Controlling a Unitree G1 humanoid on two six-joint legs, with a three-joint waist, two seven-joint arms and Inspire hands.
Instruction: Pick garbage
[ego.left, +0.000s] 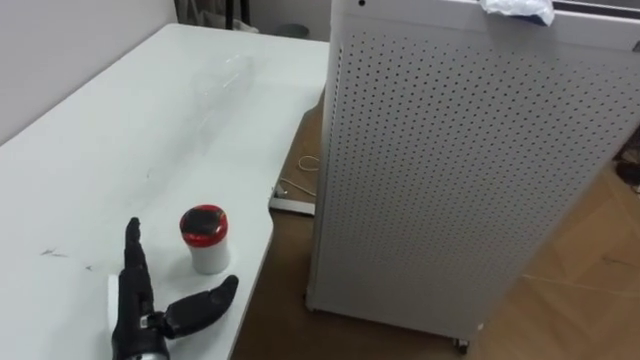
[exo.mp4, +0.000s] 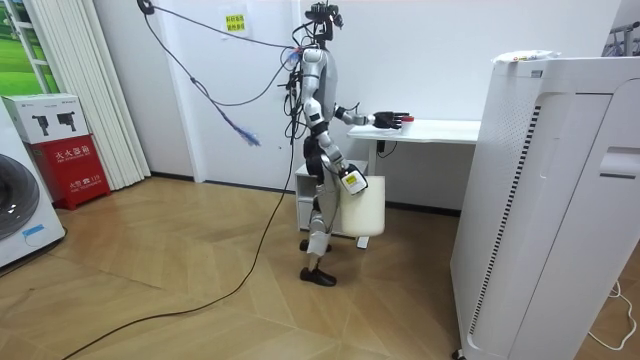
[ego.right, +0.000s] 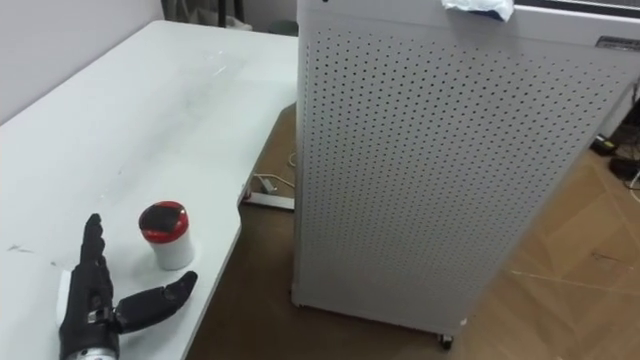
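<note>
A small white cup with a red lid (ego.left: 205, 238) stands upright near the front edge of the white table (ego.left: 120, 130). My left hand (ego.left: 138, 312) lies open over the table just left of the cup and nearer to me, fingers straight, thumb spread toward the cup, apart from it. Farther back on the table lies a clear plastic bottle (ego.left: 224, 76). In the room view I stand at the table's end with my left arm stretched over it. My right hand (exo.mp4: 349, 181) hangs at my side, holding a white bin (exo.mp4: 366, 208) off the floor.
A tall white perforated cabinet (ego.left: 450, 170) stands close on the right of the table, with crumpled white and blue stuff (ego.left: 518, 9) on top. A narrow strip of wooden floor with a cable (ego.left: 298, 186) runs between them.
</note>
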